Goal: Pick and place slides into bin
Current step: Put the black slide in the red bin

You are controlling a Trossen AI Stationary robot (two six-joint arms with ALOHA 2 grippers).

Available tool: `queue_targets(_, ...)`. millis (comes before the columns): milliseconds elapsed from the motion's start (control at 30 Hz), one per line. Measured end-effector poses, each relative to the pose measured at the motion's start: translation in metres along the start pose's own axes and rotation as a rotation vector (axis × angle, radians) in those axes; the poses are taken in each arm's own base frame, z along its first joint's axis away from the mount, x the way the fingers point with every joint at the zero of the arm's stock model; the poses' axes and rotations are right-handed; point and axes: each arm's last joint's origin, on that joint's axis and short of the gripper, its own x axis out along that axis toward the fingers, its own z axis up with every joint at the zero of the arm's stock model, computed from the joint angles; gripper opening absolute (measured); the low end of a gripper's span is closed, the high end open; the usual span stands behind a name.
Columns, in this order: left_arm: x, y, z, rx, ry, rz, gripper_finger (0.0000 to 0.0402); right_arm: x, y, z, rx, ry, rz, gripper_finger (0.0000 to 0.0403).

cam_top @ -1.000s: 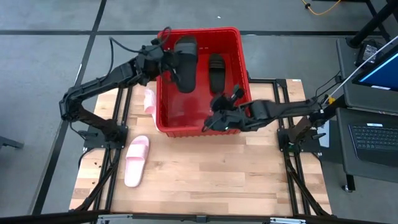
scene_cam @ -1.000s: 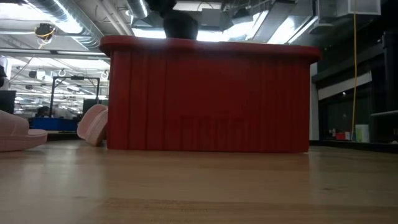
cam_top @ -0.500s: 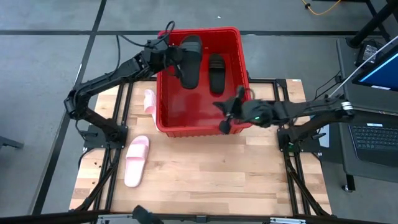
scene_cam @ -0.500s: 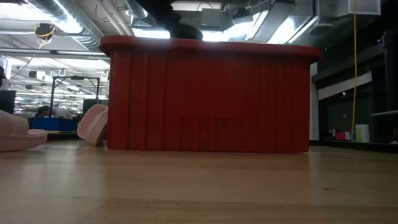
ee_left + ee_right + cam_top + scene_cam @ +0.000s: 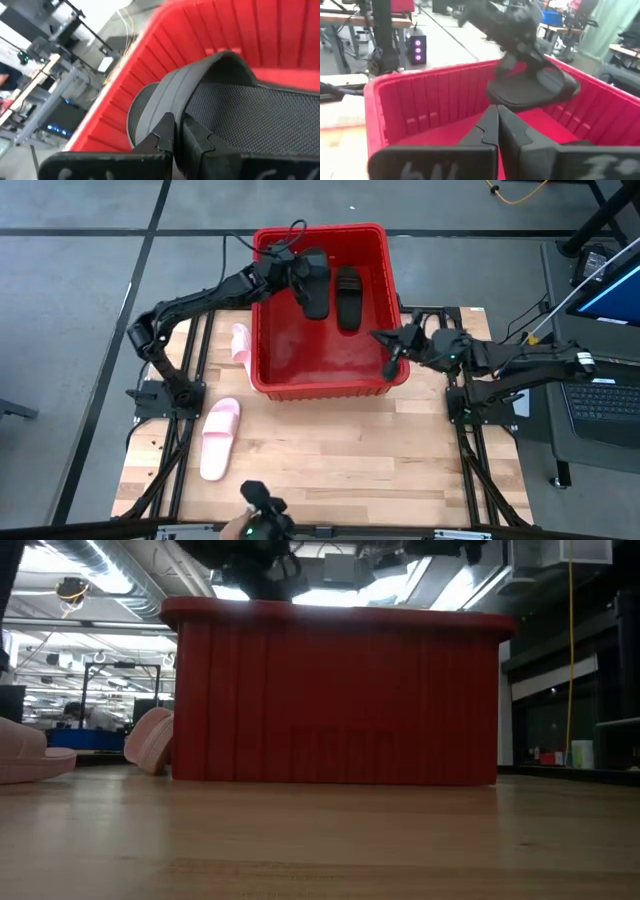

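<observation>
The red bin (image 5: pixel 268 330) stands at the table's far middle. One black slide (image 5: pixel 347 297) lies on the bin's floor. My left gripper (image 5: pixel 297 272) is shut on a second black slide (image 5: pixel 314 284) over the bin's far left part. The held slide also shows in the right wrist view (image 5: pixel 532 90). One pink slide (image 5: pixel 218 438) lies flat on the table at the near left. Another pink slide (image 5: pixel 240 342) leans on its edge against the bin's left wall. My right gripper (image 5: pixel 390 348) is shut and holds nothing at the bin's right rim. My left gripper pinches the edge of the black slide's wide strap (image 5: pixel 170 102) between its two fingers. The fingers reach in from the table's left, slanting a little down. The slide is lifted clear of the bin's floor and lies roughly level, with its textured footbed (image 5: pixel 260 115) beyond the fingers.
Bare wooden tabletop (image 5: pixel 350 450) lies in front of the bin. A person's hand with a dark object (image 5: pixel 262 515) shows at the table's near edge. A laptop and other gear (image 5: pixel 600 395) stand off the table's right side.
My left gripper has carried the black slide toward the table's right and down, deeper over the bin, and the slide has turned somewhat. My right gripper has drawn back from the bin's near wall toward the table's right edge, tipping up to nearly level, still shut.
</observation>
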Motion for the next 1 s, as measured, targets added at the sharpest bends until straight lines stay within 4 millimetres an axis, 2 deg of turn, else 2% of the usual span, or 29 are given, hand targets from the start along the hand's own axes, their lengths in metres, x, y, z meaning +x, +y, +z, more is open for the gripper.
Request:
queue_targets(300,0.045,-0.008,-0.024,-0.004,0.058,0.0,0.0006,0.0,-0.004,-0.022,-0.001,0.007,-0.013,0.0005)
queue_targets(533,0.072,-0.014,-0.044,-0.003,0.099,-0.038,0.0006,0.001,-0.003,-0.022,0.013,0.001,-0.014,0.0009)
queue_targets(1000,0.103,-0.028,-0.067,0.031,0.145,-0.044,0.0006,0.004,-0.01,-0.021,0.004,-0.003,-0.047,0.0011)
